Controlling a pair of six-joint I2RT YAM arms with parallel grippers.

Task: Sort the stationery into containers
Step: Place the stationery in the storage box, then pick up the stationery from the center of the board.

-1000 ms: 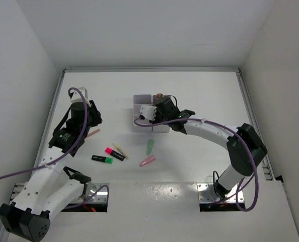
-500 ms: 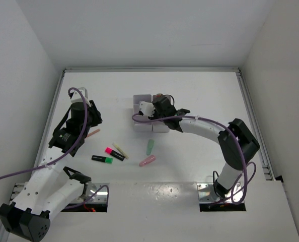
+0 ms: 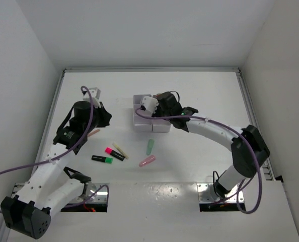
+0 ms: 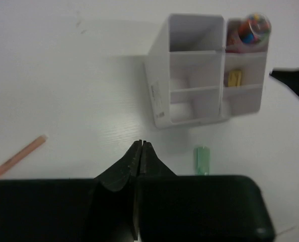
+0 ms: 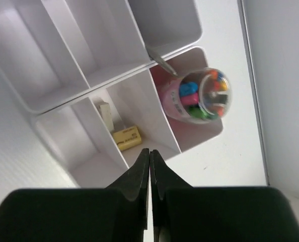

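White tray (image 5: 89, 83) edge lies under closed right fingers (image 5: 145, 162).

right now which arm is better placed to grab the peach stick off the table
Left. The peach stick lies close beside the left gripper. The right gripper hangs over the organiser tray, farther off. Both are shut.

The top view looks down from above and behind the arms, taking in the whole surface (image 3: 200, 91). The left wrist view looks past the left hand (image 4: 141, 144) at the tray (image 4: 157, 85) well ahead. The right wrist view, past the right hand (image 5: 150, 151), peers close into the same tray, which all three share.
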